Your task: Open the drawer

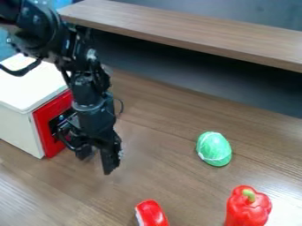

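Drawer = red front on the L side of view, at the R end of the wht box. Its far R part & dark centre are partly hidden behind the blk arm, so handle shape is hard to make out; can't tell for sure if it's fully closed. Box itself cut off at L edge, arm cut off at top L. Blk gripper hangs low just R of the drawer front, fingers apart w/ a bit of worktop btwn them, nothing held. Red & wht obj cut off at btm edge, can't tell what it is; red pepper w/ grn stem also cut off there, nr btm R. Grn egg-shaped obj w/ thin wht line is whole, above the pepper in view. Worktop is brn woodgrain, w/ shine nr btm R & btm L. Behind, a wood shelf runs from top L to R edge, w/ v. dark space under it & dk grey surface beyond. Blue patches top L, too unclear to ID.
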Controlling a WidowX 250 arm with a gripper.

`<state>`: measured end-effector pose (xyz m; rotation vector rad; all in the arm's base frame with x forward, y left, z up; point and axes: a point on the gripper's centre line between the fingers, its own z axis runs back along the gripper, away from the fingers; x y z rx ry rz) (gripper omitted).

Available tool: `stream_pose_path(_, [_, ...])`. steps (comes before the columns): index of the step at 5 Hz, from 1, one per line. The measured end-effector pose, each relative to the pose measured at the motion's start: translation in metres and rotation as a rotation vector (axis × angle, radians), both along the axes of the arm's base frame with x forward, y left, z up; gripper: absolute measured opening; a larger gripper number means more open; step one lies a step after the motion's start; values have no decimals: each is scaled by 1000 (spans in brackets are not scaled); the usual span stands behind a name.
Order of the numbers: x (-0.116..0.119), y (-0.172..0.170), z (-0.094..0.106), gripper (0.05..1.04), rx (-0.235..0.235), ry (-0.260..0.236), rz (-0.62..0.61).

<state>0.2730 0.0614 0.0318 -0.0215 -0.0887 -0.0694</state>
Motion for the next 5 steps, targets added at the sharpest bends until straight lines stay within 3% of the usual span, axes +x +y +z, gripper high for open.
stream_pose_path(1, [2, -21, -2, 999, -64, -17, -58])
stream_pose_path(3, [4, -91, 5, 999, -83, -20, -247])
stream_pose_path(5, [1, -111, 12, 999, -85, -33, -278])
